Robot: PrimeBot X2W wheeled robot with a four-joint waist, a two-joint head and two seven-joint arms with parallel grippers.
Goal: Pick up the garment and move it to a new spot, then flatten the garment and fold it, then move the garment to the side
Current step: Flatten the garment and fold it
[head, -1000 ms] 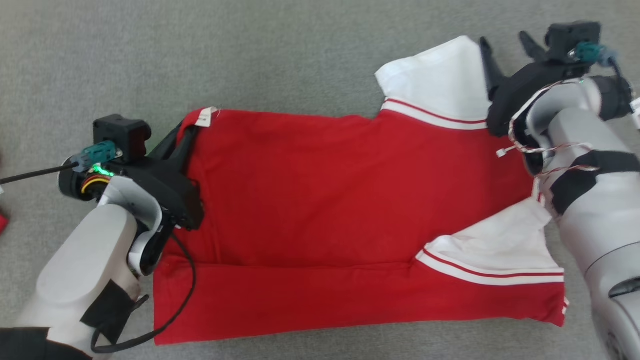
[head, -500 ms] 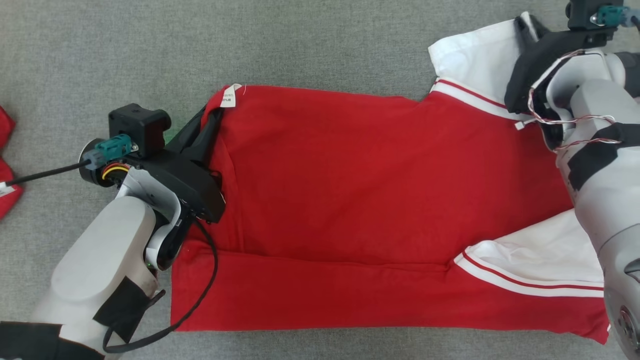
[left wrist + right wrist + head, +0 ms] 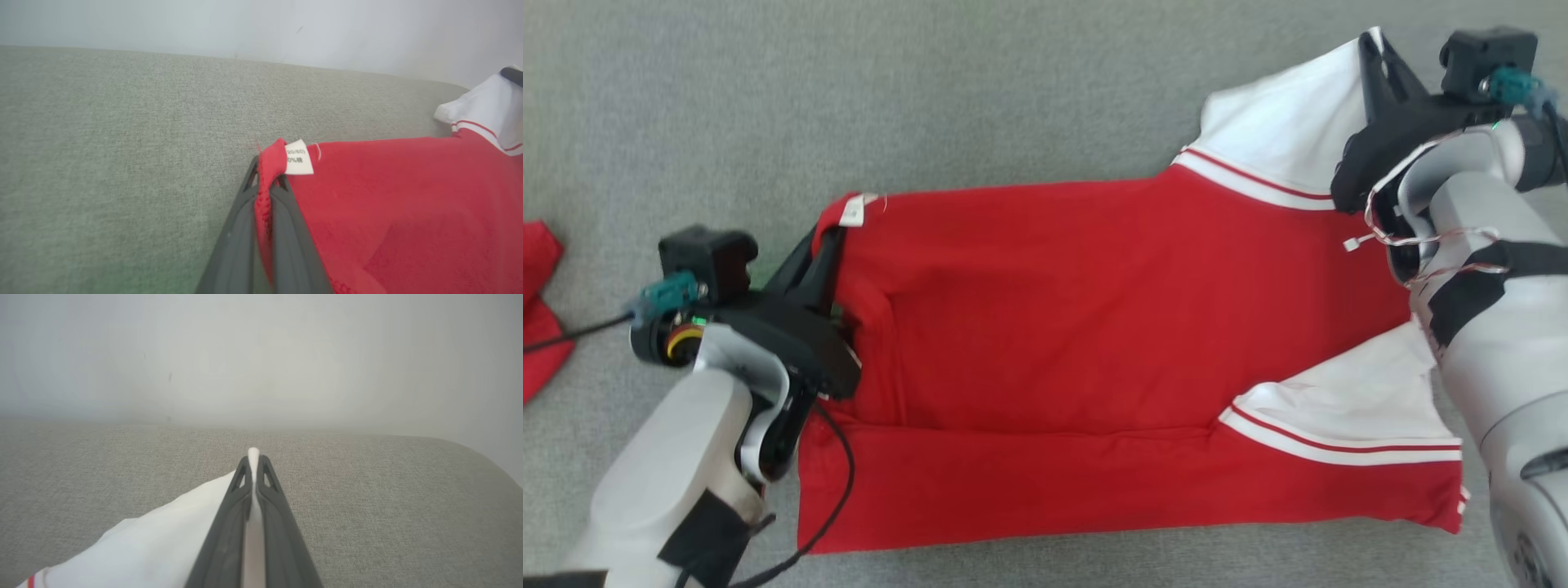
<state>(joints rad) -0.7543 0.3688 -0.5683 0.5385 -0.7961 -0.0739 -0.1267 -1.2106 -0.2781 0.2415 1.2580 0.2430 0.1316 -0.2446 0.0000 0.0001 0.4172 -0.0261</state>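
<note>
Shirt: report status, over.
Left gripper shut on shirt corner by the label. Right gripper shut on white sleeve edge. Shirt lies spread on grey surface. Another red cloth far left, apart.

One garment [image 3: 1094, 327] is counted (red, with white sleeves), and two sleeves are seen on it: a far sleeve [image 3: 1274, 131] and a near sleeve [image 3: 1347, 400]. One white label [image 3: 853, 211] is counted. Two grippers are seen: left gripper [image 3: 832, 238], right gripper [image 3: 1370, 45]. One other red cloth [image 3: 539, 327] is noted.
</note>
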